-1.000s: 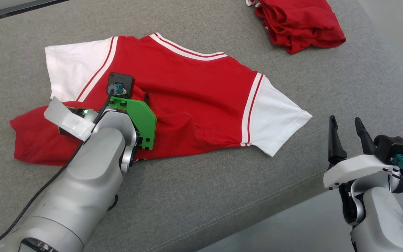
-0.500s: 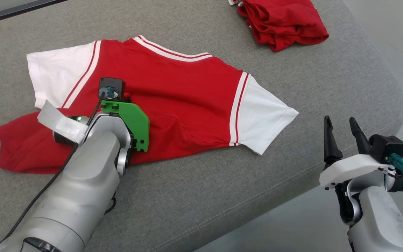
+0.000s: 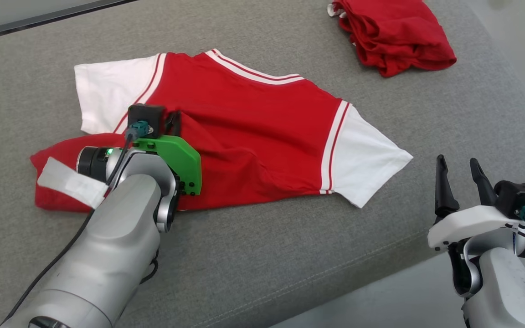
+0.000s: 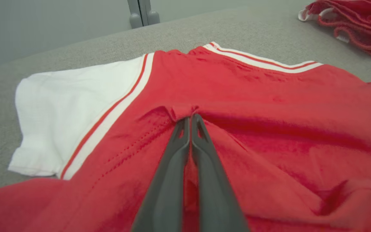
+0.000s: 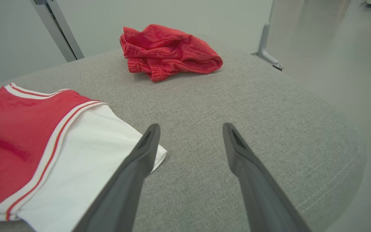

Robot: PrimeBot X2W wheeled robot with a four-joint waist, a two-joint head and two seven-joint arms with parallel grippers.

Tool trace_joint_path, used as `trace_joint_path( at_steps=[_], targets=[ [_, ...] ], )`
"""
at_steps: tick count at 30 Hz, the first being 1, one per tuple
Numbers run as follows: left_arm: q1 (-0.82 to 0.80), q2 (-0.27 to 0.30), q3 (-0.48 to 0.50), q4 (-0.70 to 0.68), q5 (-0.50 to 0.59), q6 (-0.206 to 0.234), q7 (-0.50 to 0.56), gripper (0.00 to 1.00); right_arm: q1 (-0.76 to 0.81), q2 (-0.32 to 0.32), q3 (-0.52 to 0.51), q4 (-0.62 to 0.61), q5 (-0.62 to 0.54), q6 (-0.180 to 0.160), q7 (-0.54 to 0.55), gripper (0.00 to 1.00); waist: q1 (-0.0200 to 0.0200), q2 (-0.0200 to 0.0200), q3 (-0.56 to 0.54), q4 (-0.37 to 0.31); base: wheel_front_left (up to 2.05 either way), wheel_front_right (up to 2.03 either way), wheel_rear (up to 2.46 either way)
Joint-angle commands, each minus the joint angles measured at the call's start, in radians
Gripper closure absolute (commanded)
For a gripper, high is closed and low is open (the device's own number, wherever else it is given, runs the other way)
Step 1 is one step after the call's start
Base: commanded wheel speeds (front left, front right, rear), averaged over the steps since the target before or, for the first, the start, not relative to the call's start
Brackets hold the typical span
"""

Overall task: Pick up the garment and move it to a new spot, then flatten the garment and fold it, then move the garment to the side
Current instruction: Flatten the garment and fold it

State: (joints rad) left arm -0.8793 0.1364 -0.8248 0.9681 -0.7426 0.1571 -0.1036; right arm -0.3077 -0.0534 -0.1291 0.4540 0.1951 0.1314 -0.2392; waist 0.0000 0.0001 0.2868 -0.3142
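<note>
While the left tool (image 4: 190, 116) pinches shut on a fold of the red-and-white shirt (image 3: 262, 123), the right tool (image 3: 456, 160) hangs open, empty.

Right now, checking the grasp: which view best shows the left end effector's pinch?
Left wrist view: left end effector shut on a jersey fold. Head view: wrist camera partly blocks the pinch. Right wrist view: the jersey's sleeve.

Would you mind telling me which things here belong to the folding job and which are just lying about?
In the job: red and white shirt; left gripper, shut on its red cloth; right gripper, open, off the shirt.
Lying about: crumpled red bundle of cloth at the far right; grey padded surface underneath.
</note>
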Motion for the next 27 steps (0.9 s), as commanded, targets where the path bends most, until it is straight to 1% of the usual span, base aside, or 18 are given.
trace_joint_path(
  at_steps=[1,5,10,13,14,18,22,24,27],
  targets=[
    [0.017,0.013,0.007,-0.015,0.000,-0.003,-0.024,1.00,0.018,-0.008,-0.007,-0.004,-0.006,-0.001,0.000,0.00,0.0000,-0.0001,-0.022,0.034,0.00,0.00,0.00],
    [0.026,0.044,0.031,-0.092,-0.002,0.008,-0.094,1.00,0.028,-0.016,-0.031,-0.019,-0.015,-0.001,0.007,0.00,0.0000,-0.0001,-0.047,0.089,0.00,0.00,0.00],
    [-0.007,0.098,0.053,-0.196,0.017,0.020,-0.131,1.00,0.031,-0.018,-0.035,-0.040,-0.027,-0.001,0.024,0.00,0.0000,-0.0001,-0.085,0.141,0.00,0.00,0.00],
    [-0.008,0.130,0.074,-0.265,0.021,0.036,-0.144,1.00,0.034,-0.015,-0.029,-0.052,-0.028,-0.001,0.034,0.00,0.0000,-0.0001,-0.101,0.163,0.00,0.00,0.00],
    [0.018,0.155,0.088,-0.323,0.026,0.046,-0.150,1.00,0.045,-0.013,-0.031,-0.057,-0.029,-0.002,0.040,0.00,0.0000,-0.0001,-0.110,0.178,0.00,0.00,0.00],
    [0.127,0.214,0.107,-0.464,0.029,0.080,-0.156,1.00,0.060,-0.011,-0.039,-0.063,-0.029,-0.002,0.046,0.00,0.0000,-0.0001,-0.116,0.206,0.00,0.00,0.00],
    [0.313,0.272,0.152,-0.626,0.012,0.149,-0.161,1.00,0.084,-0.009,-0.044,-0.065,-0.017,-0.002,0.054,0.00,0.0000,-0.0001,-0.117,0.235,0.00,0.00,0.00],
    [0.410,0.288,0.184,-0.703,0.006,0.186,-0.161,1.00,0.091,-0.008,-0.047,-0.068,-0.011,-0.002,0.057,0.00,0.0000,-0.0001,-0.114,0.251,0.00,0.00,0.00],
    [0.550,0.289,0.233,-0.787,-0.003,0.222,-0.161,1.00,0.103,-0.007,-0.047,-0.070,-0.009,-0.002,0.065,0.00,0.0000,-0.0001,-0.112,0.274,0.00,0.00,0.00]
  ],
)
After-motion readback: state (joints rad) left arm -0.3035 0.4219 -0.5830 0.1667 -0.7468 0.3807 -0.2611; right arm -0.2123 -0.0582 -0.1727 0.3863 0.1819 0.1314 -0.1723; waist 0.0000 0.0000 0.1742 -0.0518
